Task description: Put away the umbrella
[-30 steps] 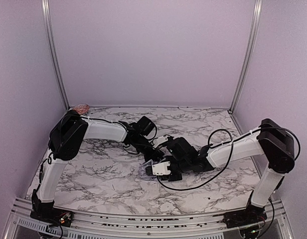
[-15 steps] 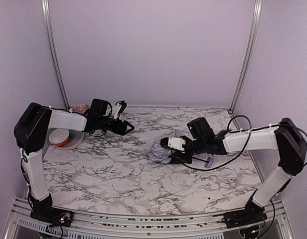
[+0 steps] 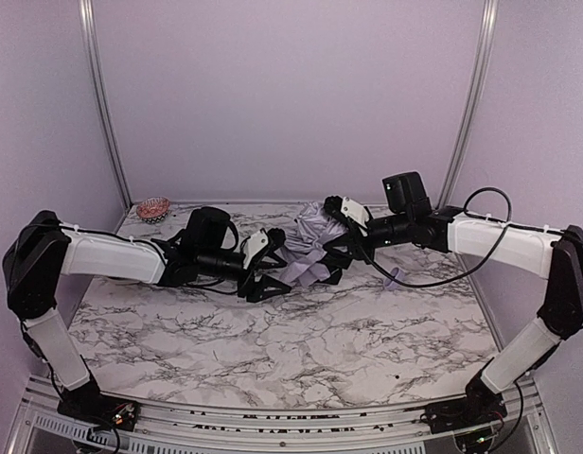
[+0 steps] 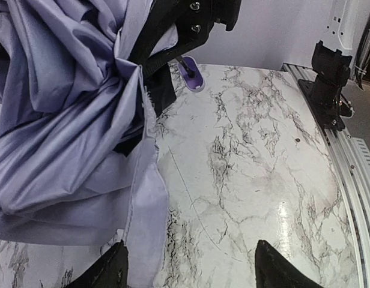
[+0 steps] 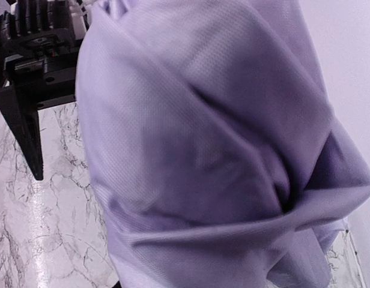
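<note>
1. Umbrella cloth, pale lavender and loosely bunched, is seen at the middle of the marble counter, towards its far side, between the two arms.
2. The right end effector is pressed into the upper folds of the umbrella. It appears to be clamped on it, though the contact itself is hidden by cloth, which fills nearly the whole right wrist view.
3. The small lavender handle is seen just beyond the bundle on the right arm's side, low over the counter. Whether it touches the surface cannot be told.
4. The left end effector is held just beside the lower edge of the cloth. Its fingers are spread apart, and mostly bare counter is seen between them.
5. In the left wrist view the cloth hangs in folds at the left, its hem reaching down by the left finger.
6. A small reddish patterned dish is seen at the far left corner, well apart from the umbrella.
</note>
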You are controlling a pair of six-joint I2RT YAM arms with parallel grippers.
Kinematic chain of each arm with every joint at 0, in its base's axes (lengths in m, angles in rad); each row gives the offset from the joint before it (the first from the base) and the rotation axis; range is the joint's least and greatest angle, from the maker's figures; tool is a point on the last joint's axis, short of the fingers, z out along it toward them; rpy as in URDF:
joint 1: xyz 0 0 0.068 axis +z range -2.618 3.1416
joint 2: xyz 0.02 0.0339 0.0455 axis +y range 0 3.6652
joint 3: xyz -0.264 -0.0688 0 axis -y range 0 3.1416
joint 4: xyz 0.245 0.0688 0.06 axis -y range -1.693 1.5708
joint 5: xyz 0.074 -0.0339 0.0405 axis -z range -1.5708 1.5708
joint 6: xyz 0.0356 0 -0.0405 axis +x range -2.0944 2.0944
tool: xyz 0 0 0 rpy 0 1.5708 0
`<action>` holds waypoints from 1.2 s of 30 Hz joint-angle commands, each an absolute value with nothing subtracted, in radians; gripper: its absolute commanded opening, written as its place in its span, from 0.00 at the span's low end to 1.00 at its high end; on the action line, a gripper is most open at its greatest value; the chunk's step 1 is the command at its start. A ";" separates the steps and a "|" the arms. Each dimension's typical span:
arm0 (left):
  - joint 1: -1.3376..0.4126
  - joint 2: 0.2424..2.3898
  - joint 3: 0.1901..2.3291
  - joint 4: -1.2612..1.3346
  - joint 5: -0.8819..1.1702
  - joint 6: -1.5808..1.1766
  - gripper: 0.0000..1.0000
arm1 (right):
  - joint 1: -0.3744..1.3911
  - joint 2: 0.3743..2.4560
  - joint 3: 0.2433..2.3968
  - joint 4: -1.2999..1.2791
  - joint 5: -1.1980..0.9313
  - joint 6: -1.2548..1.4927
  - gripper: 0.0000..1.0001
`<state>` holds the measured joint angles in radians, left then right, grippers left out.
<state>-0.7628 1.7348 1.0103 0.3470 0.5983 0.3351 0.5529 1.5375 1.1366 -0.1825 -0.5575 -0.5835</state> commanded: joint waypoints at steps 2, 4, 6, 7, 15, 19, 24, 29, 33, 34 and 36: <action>-0.745 1.779 1.033 0.373 0.661 0.413 0.66 | 0.548 1.479 1.175 -0.211 -0.669 -0.581 0.05; -0.756 1.788 1.032 0.373 0.632 0.438 0.63 | 0.549 1.477 1.179 -0.209 -0.688 -0.580 0.05; -0.757 1.794 1.033 0.373 0.627 0.445 0.62 | 0.548 1.476 1.185 -0.211 -0.697 -0.580 0.05; -0.758 1.797 1.036 0.373 0.631 0.444 0.62 | 0.548 1.474 1.185 -0.213 -0.701 -0.581 0.05; -0.796 1.810 1.034 0.373 0.768 0.458 0.61 | 0.546 1.473 1.194 -0.224 -0.687 -0.581 0.05; -0.822 1.858 1.070 0.373 0.748 0.450 0.64 | 0.545 1.471 1.196 -0.222 -0.702 -0.583 0.05; -0.827 1.893 1.119 0.380 0.718 0.433 0.56 | 0.545 1.462 1.189 -0.230 -0.702 -0.591 0.05; -0.830 1.858 1.060 0.380 0.793 0.458 0.38 | 0.526 1.459 1.181 -0.232 -0.686 -0.589 0.05; -0.828 1.831 0.989 0.380 0.748 0.459 0.05 | 0.506 1.461 1.175 -0.222 -0.689 -0.580 0.05; -0.828 1.830 0.986 0.380 0.748 0.450 0.00 | 0.506 1.464 1.176 -0.222 -0.689 -0.580 0.05; -0.828 1.827 0.984 0.380 0.745 0.436 0.00 | 0.505 1.471 1.180 -0.227 -0.689 -0.580 0.05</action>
